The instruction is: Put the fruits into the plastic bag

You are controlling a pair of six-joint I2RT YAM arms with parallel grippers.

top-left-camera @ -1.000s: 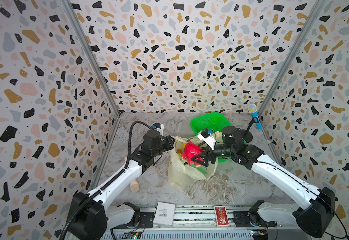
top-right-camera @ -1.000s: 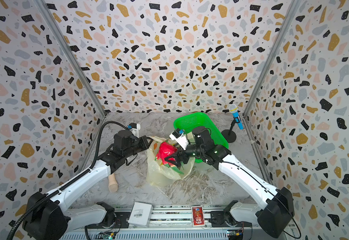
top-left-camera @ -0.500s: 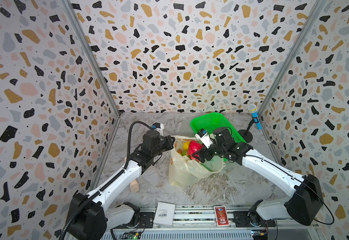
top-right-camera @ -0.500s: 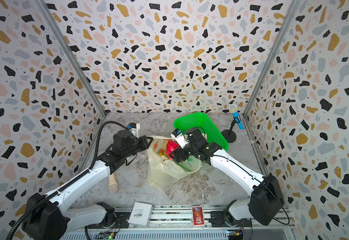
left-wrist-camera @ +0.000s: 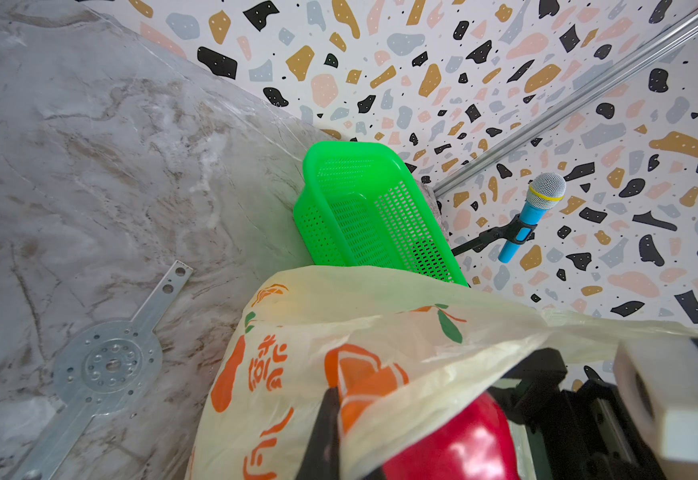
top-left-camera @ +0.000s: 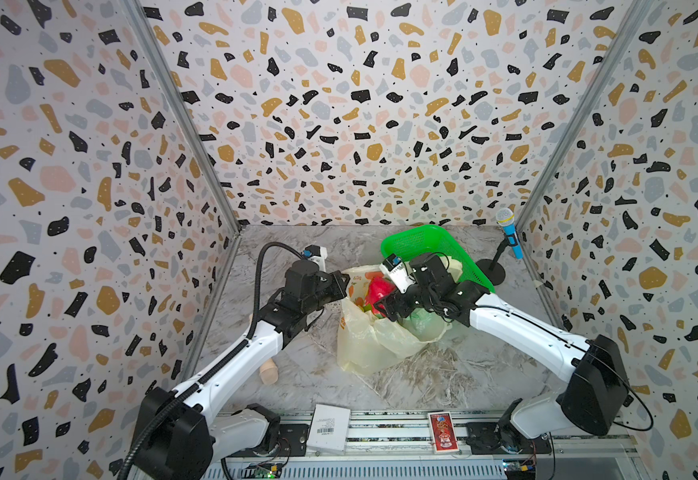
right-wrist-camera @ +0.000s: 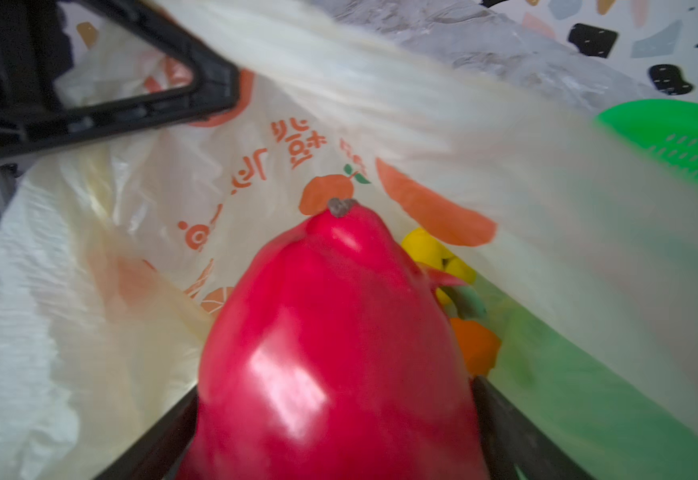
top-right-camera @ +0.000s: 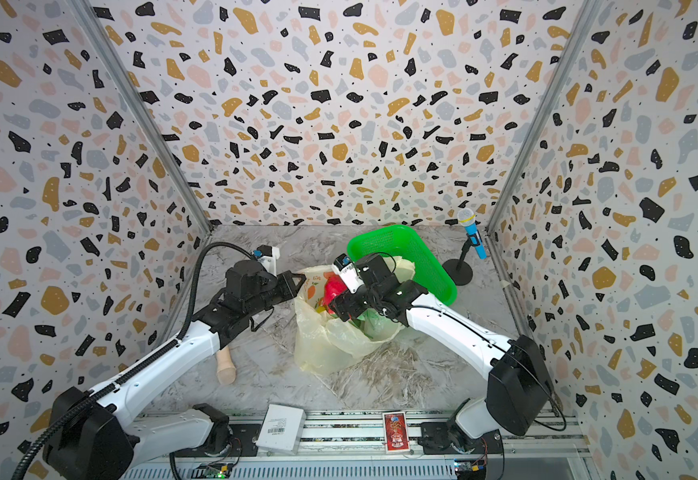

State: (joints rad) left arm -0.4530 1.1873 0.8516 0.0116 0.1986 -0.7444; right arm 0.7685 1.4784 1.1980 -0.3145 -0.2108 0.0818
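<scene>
- Currently right claw grips the red fruit, jaws spread wide, inside the plastic bag mouth, fruit's long axis pointing inward.
- Opposite, left claw is pinched shut on the bag rim, holding it open.

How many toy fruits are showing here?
3: red fruit in the right tool at the plastic bag's mouth; yellow fruit and orange fruit inside. Others may be hidden.
</scene>
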